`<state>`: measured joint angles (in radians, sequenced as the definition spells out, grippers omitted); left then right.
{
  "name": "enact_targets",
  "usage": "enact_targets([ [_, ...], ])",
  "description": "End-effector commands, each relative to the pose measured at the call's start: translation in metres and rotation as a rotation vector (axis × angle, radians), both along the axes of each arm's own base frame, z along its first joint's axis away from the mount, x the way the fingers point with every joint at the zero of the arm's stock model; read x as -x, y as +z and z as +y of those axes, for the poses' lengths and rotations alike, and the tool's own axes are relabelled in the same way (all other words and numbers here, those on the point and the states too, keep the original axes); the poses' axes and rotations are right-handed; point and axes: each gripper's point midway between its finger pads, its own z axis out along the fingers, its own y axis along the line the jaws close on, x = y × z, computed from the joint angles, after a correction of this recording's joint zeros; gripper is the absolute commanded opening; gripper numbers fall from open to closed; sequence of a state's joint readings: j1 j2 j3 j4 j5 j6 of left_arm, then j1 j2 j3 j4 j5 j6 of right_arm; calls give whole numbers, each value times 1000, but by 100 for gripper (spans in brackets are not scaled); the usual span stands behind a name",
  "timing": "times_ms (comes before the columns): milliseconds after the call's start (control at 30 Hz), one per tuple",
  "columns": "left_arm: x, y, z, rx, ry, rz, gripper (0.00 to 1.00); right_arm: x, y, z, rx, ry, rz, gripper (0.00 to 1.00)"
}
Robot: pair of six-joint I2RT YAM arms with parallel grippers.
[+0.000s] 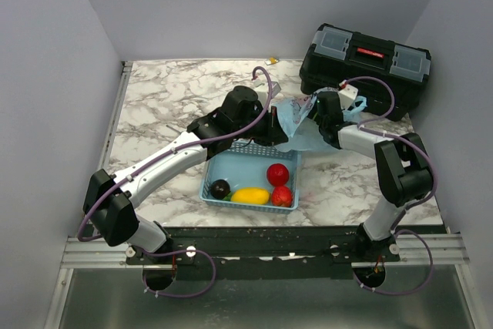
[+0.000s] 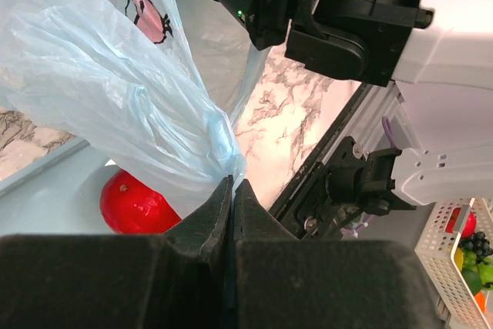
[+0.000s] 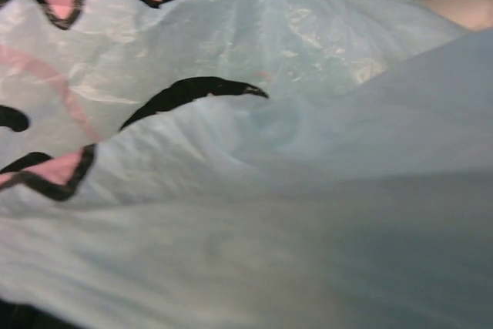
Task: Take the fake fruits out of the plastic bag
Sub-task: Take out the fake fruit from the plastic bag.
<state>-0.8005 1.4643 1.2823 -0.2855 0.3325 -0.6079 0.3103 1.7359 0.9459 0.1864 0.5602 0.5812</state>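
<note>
The light-blue plastic bag (image 1: 296,127) with pink-and-dark print hangs bunched between my two grippers, over the far edge of the blue basket (image 1: 223,167). My left gripper (image 1: 271,130) is shut on a gathered fold of the bag (image 2: 146,105), its jaws (image 2: 232,184) pinched together on the film. My right gripper (image 1: 313,113) is against the bag's other side; the bag (image 3: 254,152) fills its wrist view and hides its fingers. The basket holds a red apple (image 1: 278,174), a yellow oblong fruit (image 1: 250,196) and a red strawberry-like fruit (image 1: 282,196). The red apple (image 2: 135,206) also shows below the bag. No green apple or grape bunch shows on the table.
A dark plum (image 1: 220,188) lies in the basket's near left corner. A black toolbox (image 1: 366,67) stands at the back right, close behind the right arm. A small yellow scrap (image 1: 272,60) lies at the far edge. A white basket of fruits (image 2: 462,252) sits off the table.
</note>
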Motion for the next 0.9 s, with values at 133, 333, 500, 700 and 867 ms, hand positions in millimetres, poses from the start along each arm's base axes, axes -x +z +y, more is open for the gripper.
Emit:
enact_targets([
  [133, 3, -12, -2, -21, -24, 19, 0, -28, -3, 8, -73, 26, -39, 88],
  [333, 7, -25, -9, -32, -45, 58, 0, -40, -7, 12, -91, 39, -72, 92],
  [500, 11, -26, -14, -35, -59, 59, 0, -45, -17, 2, -108, -21, -72, 91],
  [700, 10, -24, -12, -46, -52, 48, 0, -48, -27, -15, -101, -57, -52, 90],
  [867, 10, -25, -13, -45, -55, 53, 0, -50, -33, -18, -103, -42, -38, 89],
])
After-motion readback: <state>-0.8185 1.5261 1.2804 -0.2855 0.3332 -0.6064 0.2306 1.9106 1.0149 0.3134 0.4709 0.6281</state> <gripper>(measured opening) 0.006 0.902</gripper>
